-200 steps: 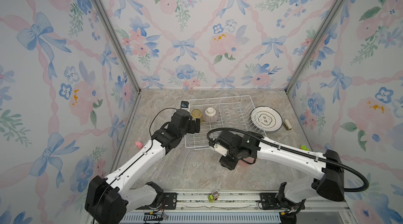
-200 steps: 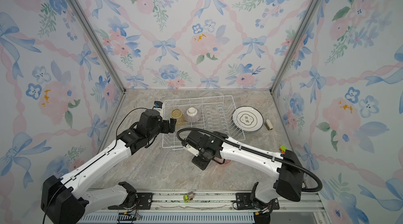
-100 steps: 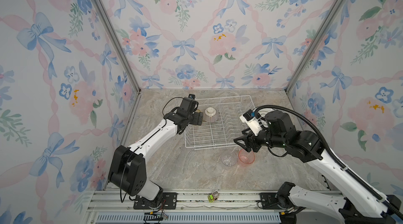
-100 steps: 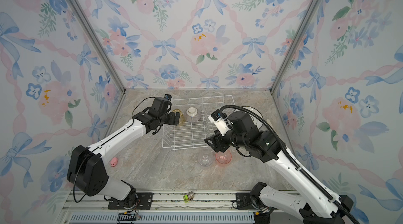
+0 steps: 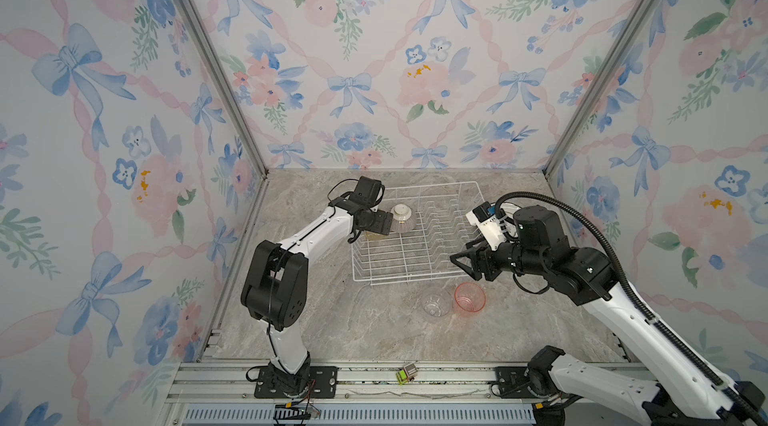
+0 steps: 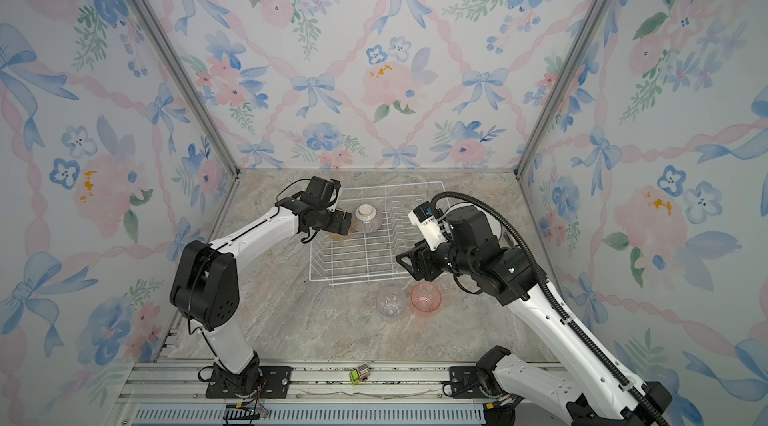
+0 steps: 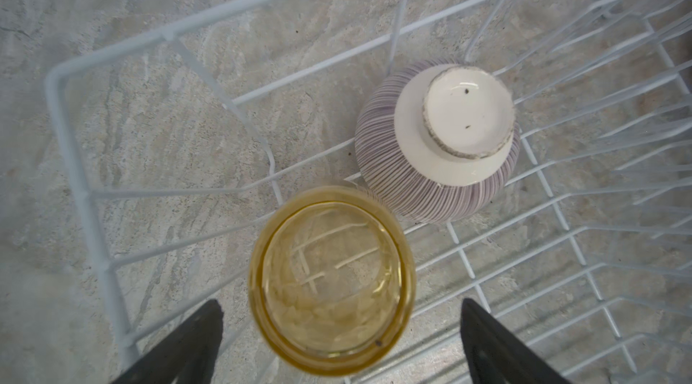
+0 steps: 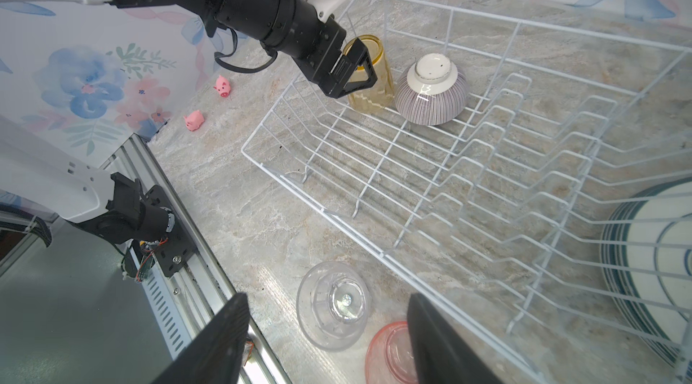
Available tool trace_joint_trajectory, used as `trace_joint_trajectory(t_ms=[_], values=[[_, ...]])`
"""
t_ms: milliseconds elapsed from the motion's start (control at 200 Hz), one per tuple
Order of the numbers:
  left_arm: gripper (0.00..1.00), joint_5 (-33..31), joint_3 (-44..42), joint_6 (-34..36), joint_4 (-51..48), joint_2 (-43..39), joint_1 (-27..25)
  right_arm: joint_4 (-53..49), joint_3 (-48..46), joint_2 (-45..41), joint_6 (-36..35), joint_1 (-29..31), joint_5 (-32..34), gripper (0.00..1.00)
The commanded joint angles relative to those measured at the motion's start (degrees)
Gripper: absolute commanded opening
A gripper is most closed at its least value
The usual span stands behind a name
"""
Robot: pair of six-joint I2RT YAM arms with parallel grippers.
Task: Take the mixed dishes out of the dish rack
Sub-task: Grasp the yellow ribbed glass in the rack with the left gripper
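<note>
While the left gripper (image 7: 339, 301) hangs wide open, empty, the translucent yellow tumbler (image 7: 331, 277) stands between its jaws (gaps both sides), in a corner of the white wire dish rack (image 7: 168, 31), ribbed purplish bowl (image 7: 438, 139) just beside.

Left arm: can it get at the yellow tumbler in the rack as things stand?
Probably yes: the left fingers stand open on either side of the yellow tumbler, with nothing between. The ribbed bowl sits close beside it, outside both fingers.

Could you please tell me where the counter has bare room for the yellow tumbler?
Bare counter lies in front of the dish rack, between the left arm's base and the clear tumbler. Crowded: around the pink tumbler near the right tool.
</note>
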Motion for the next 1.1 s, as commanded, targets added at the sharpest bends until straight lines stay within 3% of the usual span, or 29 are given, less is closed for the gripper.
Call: trace_joint_trajectory(t_ms=[0, 300, 700, 1095], values=[[0.98, 1.24, 1.96, 1.01, -1.83, 1.68, 0.30, 1.45, -0.93, -0.63, 0.79, -1.07, -1.78, 0.69], [0.95, 0.55, 3.20, 1.50, -1.78, 3.49, 0.58, 3.16, -2.12, 0.75, 1.30, -2.00, -3.63, 0.69], [0.74, 1.99, 2.68, 2.18, -1.89, 4.42, 1.39, 4.11, -2.68, 2.27, 1.49, -2.35, -4.56, 0.69], [0.41, 1.85, 2.49, 3.80, -1.73, 2.69, 1.28, 5.88, -4.16, 2.69, 2.63, -2.46, -5.01, 0.69]])
